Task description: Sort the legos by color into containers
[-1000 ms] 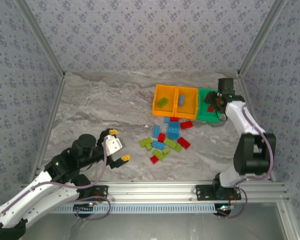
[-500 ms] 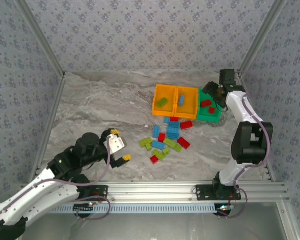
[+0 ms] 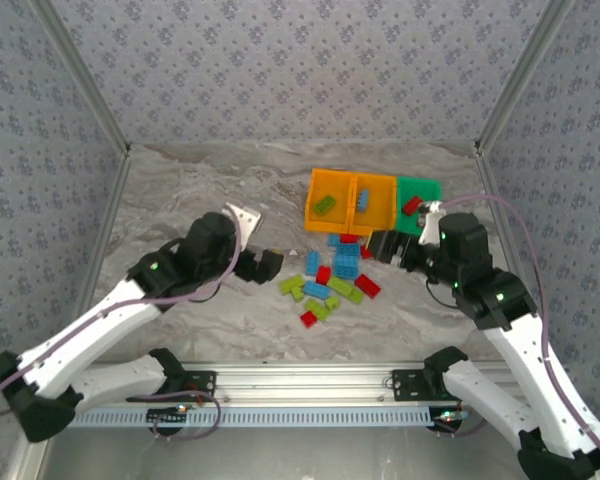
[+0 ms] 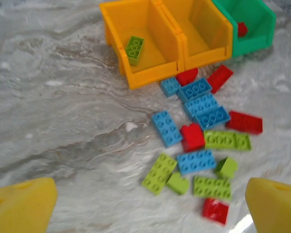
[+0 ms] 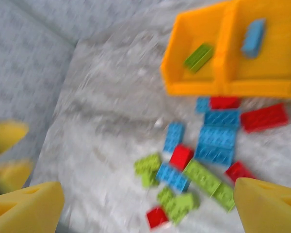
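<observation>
The legos [image 3: 335, 280] lie loose on the marble table in front of the bins, red, light blue and lime green mixed [image 4: 199, 136] [image 5: 203, 160]. Three bins stand in a row behind them. The left orange bin [image 3: 318, 190] holds a green brick [image 4: 134, 49], the middle orange bin [image 3: 385, 190] a blue brick [image 5: 252, 37], and the green bin [image 3: 427, 190] a red brick [image 3: 410, 207]. My left gripper [image 3: 268, 264] [image 4: 148, 208] hovers just left of the pile, open and empty. At the pile's right hangs my right gripper [image 3: 382, 246] [image 5: 145, 206], open and empty.
Patterned walls and metal posts close in the table on three sides. A wide bare stretch of marble [image 3: 200, 190] lies left of the bins. The right wrist view is blurred; the left gripper's yellow fingertips [image 5: 5, 138] appear at its left edge.
The right gripper has left the green bin and risen and moved to the pile's right side. The left arm has risen and moved right towards the pile.
</observation>
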Robot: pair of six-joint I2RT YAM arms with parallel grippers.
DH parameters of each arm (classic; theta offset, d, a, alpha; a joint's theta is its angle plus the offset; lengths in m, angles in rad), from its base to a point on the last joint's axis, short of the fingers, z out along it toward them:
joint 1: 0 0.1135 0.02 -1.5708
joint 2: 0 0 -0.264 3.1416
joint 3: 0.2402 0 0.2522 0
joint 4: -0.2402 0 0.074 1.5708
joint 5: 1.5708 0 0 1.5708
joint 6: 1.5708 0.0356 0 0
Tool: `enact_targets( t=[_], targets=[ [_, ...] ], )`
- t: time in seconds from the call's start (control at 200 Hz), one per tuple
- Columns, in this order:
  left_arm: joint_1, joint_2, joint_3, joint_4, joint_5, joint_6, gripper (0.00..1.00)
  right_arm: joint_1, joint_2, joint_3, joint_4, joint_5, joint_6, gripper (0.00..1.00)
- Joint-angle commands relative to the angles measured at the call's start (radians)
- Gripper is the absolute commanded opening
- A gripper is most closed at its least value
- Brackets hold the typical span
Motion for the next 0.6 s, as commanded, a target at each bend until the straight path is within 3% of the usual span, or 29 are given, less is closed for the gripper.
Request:
enact_targets(
  t=[0.0,0.145,0.325,0.595],
  targets=[
    [0.003,0.170,0.004,0.067,0.010,-0.307,0.97,0.091,0.039,0.010,-0.176,-0.112,-0.046,0.94],
    [0.007,0.424,0.102,0.145,0.008,-0.405,0.95,0.210,0.041,0.022,-0.212,-0.039,-0.031,0.96],
    [0.004,0.734,0.338,0.051,0.026,-0.404,0.95,0.232,0.039,-0.012,-0.208,0.029,0.000,0.97],
    [0.005,0.948,0.451,0.022,0.050,-0.404,0.88,0.232,0.038,-0.030,-0.206,0.072,0.016,0.97]
  ],
)
